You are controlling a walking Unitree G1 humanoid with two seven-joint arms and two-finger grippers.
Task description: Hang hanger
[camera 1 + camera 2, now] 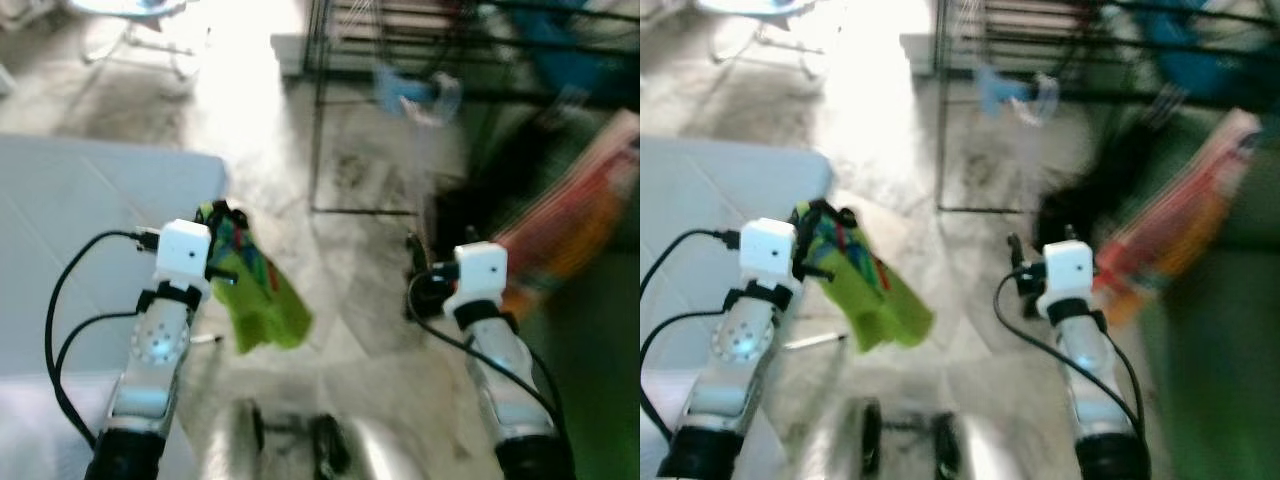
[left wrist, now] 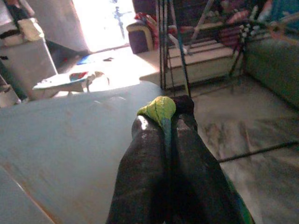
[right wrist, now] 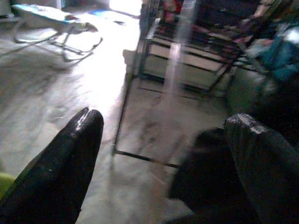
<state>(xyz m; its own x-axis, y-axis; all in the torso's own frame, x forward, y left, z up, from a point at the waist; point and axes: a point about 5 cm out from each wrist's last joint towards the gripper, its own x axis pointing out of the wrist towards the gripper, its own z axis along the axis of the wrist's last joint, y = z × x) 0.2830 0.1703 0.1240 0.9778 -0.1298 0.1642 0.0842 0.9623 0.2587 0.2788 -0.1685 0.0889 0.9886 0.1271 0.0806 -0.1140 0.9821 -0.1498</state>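
Left gripper [image 2: 166, 123]: fingers clenched together on a lime-green soft cloth garment w/ multicolour print [image 1: 262, 295]; a fold of the cloth shows pinched between the black fingertips [image 2: 184, 119] in the left wrist view. Head views: the garment hangs limp below and beside the gripper, over the pale marble-pattern floor [image 1: 370, 300], just beside the edge of the light grey flat-topped bed or table [image 1: 70, 220]. A dark item sits at the garment's top near the gripper; cannot tell if it is a hanger hook (blurred). Right gripper [image 3: 163, 154]: fingers spread wide, nothing between them, aimed toward the black metal wire drying rack [image 1: 380, 60]. Rack stands beyond the garment, well apart from it; blue things show behind it. Handling (judgement): load is light, soft, drapes freely, not fragile; cloth may slip or swing when carried. Grip pt: a hanger's neck or hook, if one is in fact there, gives better control than the cloth alone. Keep the load clear of the rack's bars on approach; snag risk.
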